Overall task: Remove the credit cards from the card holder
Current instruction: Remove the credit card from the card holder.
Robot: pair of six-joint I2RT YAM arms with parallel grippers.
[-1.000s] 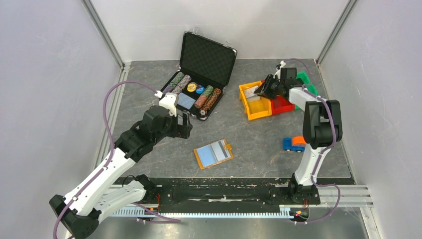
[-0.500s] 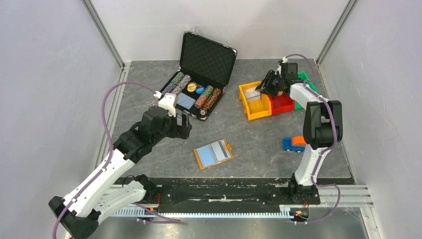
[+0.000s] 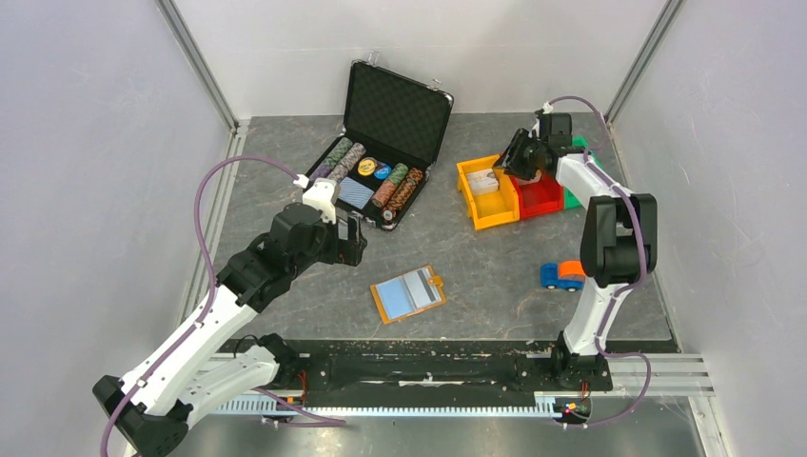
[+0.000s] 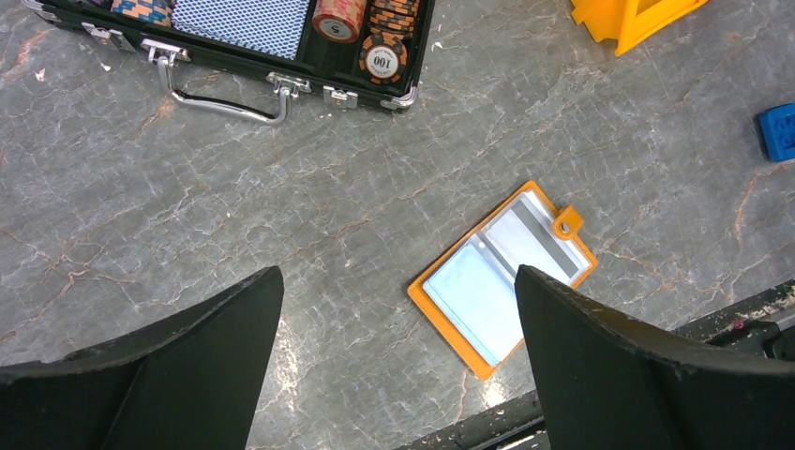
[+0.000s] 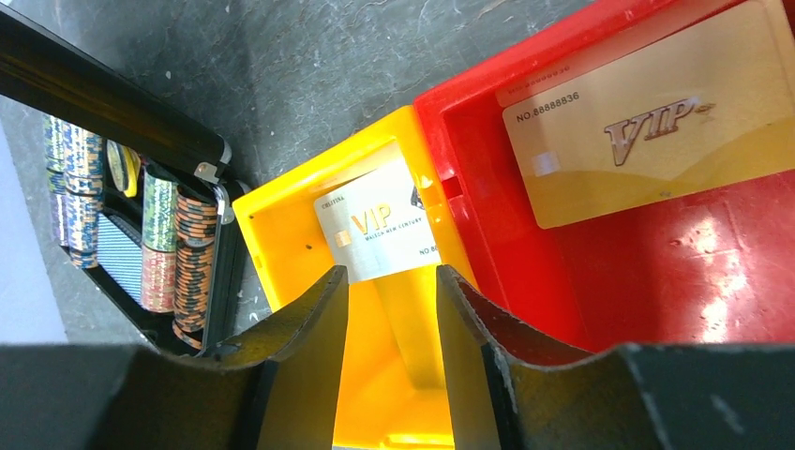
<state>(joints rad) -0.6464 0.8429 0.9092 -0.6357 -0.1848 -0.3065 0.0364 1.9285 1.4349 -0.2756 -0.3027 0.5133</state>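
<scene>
The orange card holder [image 3: 407, 293] [image 4: 502, 267] lies unfolded on the table, with a light blue card [image 4: 473, 295] in one pocket and a grey striped card [image 4: 536, 234] in the other. My left gripper [image 3: 357, 238] [image 4: 396, 272] hovers wide open to its left and holds nothing. My right gripper [image 3: 512, 162] [image 5: 392, 272] is open above the orange bin [image 3: 490, 211] [image 5: 281, 234]. A white credit card [image 5: 380, 225] rests in that bin just beyond the fingertips, free of them. A gold credit card [image 5: 647, 112] lies in the red bin [image 5: 656, 272].
An open black case [image 3: 381, 176] of poker chips, with a blue patterned deck, stands at the back. A red bin [image 3: 541, 198] and a green bin [image 3: 582, 150] sit beside the orange one. A blue-and-orange toy car [image 3: 561, 275] lies near the right arm.
My right gripper has widened its jaws and drawn back and up from the orange bin, leaving the white card inside. The left arm has not moved.
</scene>
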